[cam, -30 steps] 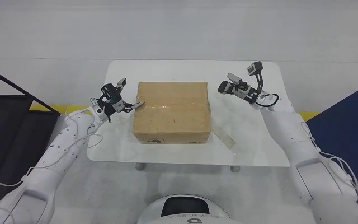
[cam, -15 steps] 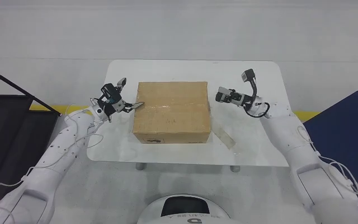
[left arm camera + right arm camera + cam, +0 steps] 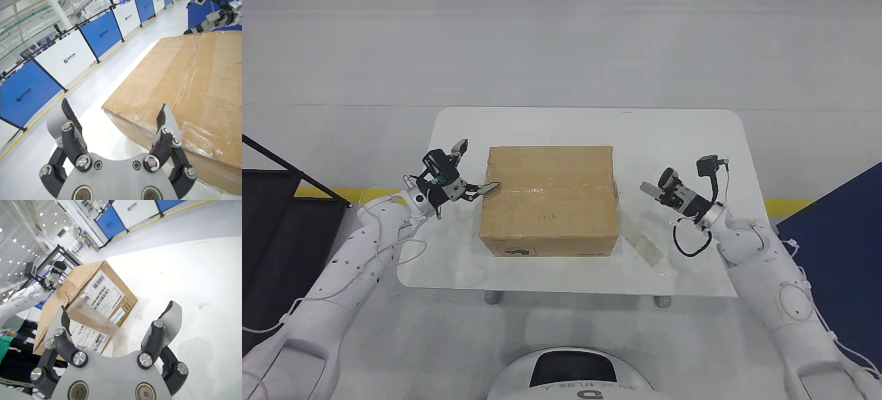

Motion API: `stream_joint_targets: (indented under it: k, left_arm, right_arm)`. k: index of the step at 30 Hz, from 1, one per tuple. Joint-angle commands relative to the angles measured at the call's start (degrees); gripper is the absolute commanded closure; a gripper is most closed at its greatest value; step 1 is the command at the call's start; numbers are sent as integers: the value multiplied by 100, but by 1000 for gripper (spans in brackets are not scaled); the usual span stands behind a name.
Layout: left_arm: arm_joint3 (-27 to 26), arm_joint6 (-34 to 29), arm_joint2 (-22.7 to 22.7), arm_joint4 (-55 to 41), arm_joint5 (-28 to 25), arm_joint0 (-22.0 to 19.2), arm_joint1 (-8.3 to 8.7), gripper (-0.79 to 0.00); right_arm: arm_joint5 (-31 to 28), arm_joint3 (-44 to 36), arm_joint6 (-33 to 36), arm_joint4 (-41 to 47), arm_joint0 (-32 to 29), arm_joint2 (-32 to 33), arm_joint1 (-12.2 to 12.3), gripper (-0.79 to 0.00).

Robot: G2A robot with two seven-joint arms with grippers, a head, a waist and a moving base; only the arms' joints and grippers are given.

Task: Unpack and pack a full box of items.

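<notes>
So the cardboard box (image 3: 550, 200) is sitting pretty much in the middle of the white table (image 3: 692, 135), a plain brown carton with its top flaps lying flat and closed. Clear tape (image 3: 186, 79) is running along the centre seam from left to right and wrapping down over the left edge, a bit wrinkled there. White barcode labels (image 3: 105, 294) are sticking to its right-hand face. With the flaps down, whatever is inside is staying hidden.

The left gripper (image 3: 474, 188) is hanging at the box's left side, up near the top edge, jaws spread wide and holding nothing. One fingertip is sitting just beside the cardboard, and it's hard to tell whether it's actually touching.

The right gripper (image 3: 650, 188) is hovering over the table to the right of the box, clearly apart from it, pointing at the labelled face with its fingers spread and nothing between them.

A clear strip (image 3: 645, 246) is lying flat on the table by the box's near right corner.
</notes>
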Motion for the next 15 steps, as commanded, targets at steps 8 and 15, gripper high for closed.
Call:
stream_joint_targets:
  k: [8, 15]
  left_arm:
    - [0, 0, 0, 0, 0, 0, 0, -785]
    - [0, 0, 0, 0, 0, 0, 0, -785]
  right_arm:
    - [-27, 60, 109, 35, 33, -7, -1, -785]
    - [-45, -435, -94, -1479, -111, -109, 35, -785]
